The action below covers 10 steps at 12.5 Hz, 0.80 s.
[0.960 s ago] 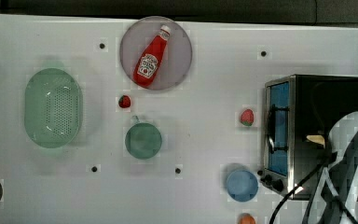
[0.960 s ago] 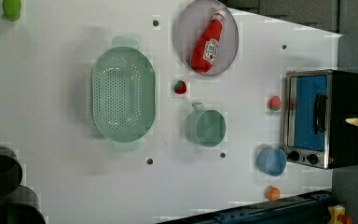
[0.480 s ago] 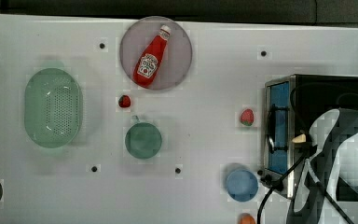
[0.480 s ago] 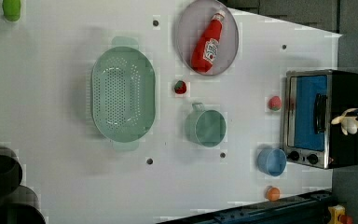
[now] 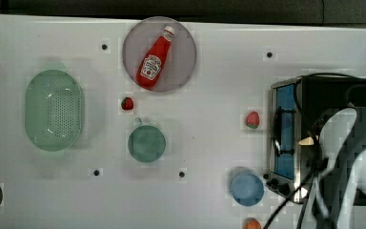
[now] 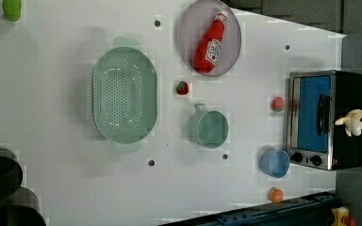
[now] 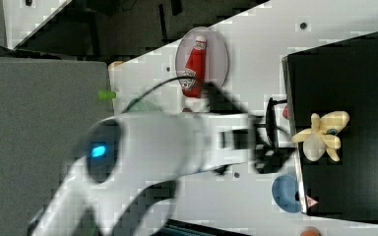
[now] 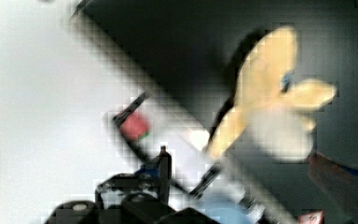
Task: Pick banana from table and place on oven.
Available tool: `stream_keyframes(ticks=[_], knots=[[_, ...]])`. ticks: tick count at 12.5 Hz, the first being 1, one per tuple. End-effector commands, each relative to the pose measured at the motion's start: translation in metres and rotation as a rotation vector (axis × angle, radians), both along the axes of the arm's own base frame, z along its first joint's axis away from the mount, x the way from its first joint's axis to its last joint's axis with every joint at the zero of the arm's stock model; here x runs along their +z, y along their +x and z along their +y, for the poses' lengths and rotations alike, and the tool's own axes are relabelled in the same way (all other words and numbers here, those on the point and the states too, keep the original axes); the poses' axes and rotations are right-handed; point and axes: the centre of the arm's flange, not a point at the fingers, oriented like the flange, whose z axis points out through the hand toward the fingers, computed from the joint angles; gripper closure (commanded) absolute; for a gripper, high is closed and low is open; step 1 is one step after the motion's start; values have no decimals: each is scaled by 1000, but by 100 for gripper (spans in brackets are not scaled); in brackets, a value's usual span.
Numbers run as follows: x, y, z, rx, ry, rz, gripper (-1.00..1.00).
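Pale yellow peeled toy banana (image 7: 321, 135) seen lying on black top of silver-framed toaster oven (image 7: 347, 73), near its front edge in right view; also seen at oven's far edge in left view (image 6: 352, 123). Black gripper (image 7: 270, 147) seen just beside banana, not gripping it; jaws fully open. Oven stood on white worktop (image 5: 205, 95). Red ketchup bottle (image 5: 153, 59) laid on grey round plate (image 5: 183, 57).

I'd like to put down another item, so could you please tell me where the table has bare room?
The table is bare between the green mug and the blue cup, and between the ketchup plate and the oven. It is crowded around the colander, strawberry and mug.
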Motion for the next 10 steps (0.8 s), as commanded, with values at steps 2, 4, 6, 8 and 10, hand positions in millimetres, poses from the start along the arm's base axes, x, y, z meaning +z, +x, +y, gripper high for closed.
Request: stream_keyframes(ticks=[2, 4, 6, 8, 10], knots=[[96, 18, 116, 14, 68, -42, -100], [107, 19, 173, -107, 80, -36, -100], [111, 19, 230, -203, 76, -32, -100], [116, 19, 274, -320, 50, -34, -100], [121, 16, 298, -339, 39, -34, -100]])
